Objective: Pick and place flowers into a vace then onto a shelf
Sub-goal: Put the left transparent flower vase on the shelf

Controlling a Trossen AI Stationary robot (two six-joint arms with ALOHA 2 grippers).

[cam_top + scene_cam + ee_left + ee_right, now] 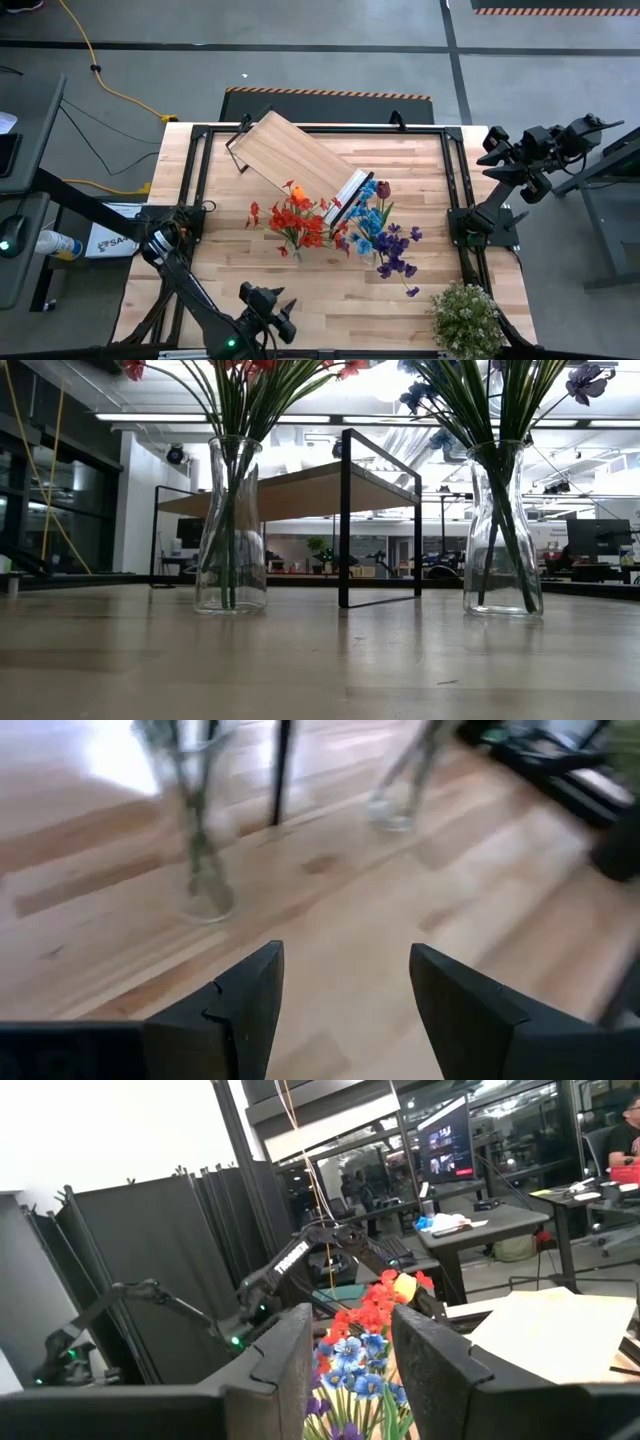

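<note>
We find the left claw (283, 322) low over the near edge of the table (215, 290), its fingers (240, 1010) spread apart with nothing between them.

Moving right, a clear glass vase (230, 530) stands upright on the table with red and orange flowers (298, 218) in it. Behind and between the two vases stands the shelf (295, 160), a light wooden board on black frame ends, set at an angle to the table edges. Neither vase is on it.

A second glass vase (503, 530) stands upright just to the right with blue and purple flowers (385, 235) in it. A bushy pale plant (465, 318) sits at the near right corner.

The right claw (490, 150) is raised beyond the far right corner of the table, well apart from the flowers. Its fingers (290, 1360) stand partly apart and hold nothing.
</note>
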